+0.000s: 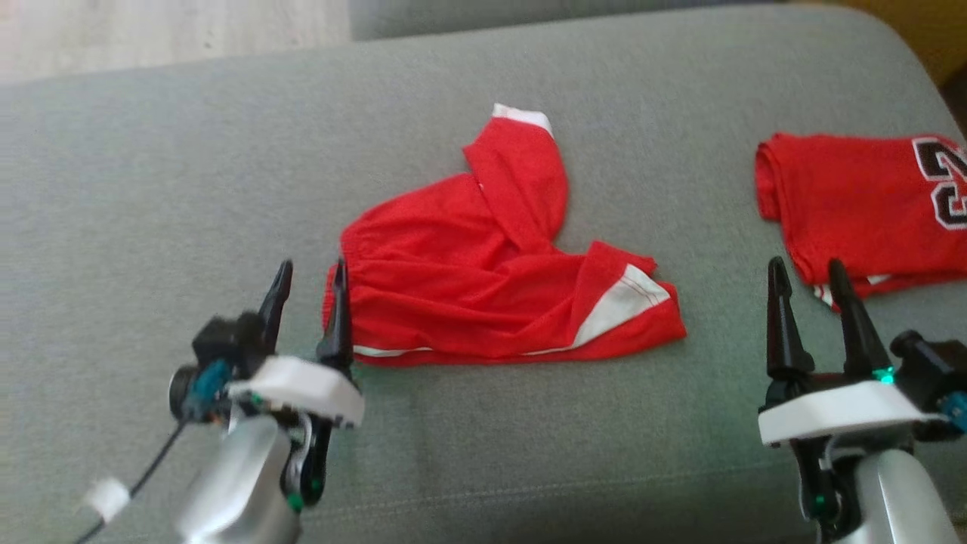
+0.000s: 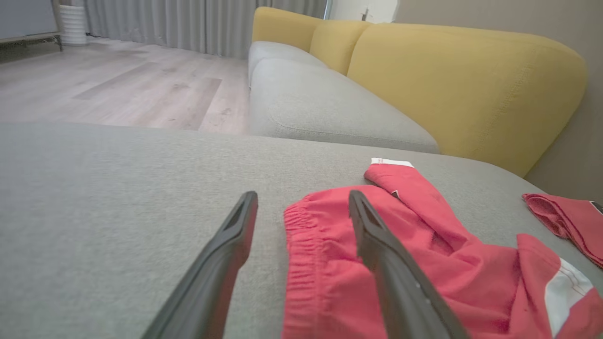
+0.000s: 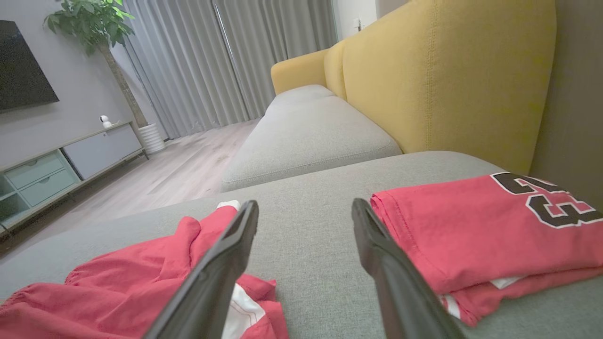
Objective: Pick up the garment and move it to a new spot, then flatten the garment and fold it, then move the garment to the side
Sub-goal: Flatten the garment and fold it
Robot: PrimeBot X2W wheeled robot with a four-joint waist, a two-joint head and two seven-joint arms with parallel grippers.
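The red shorts lie crumpled near the middle of the grey sofa seat, not spread flat. Their gathered elastic waistband faces the robot's left. One leg is bent away from the robot and ends in a white band, while the other runs to the right and shows a white wedge-shaped panel near its hem. A thin white line follows the near edge, and the cloth between the legs is bunched into soft folds.

The left tool sits at the waistband end with its two dark fingers spread wide and gripping nothing. In the head view its inner finger stands right at the waistband's edge. In the left wrist view the tool points across the cushion, one finger over bare grey fabric and the other in front of the shorts.

The right tool is also open and empty. It is well apart from the shorts, over bare cushion just beside a folded red jersey at the right side of the seat. In the right wrist view its fingers frame grey cushion, with the shorts to their left and the jersey to their right. The jersey carries black numerals edged in white.

A yellow backrest rises behind the seat, and pale wood flooring lies beyond it.
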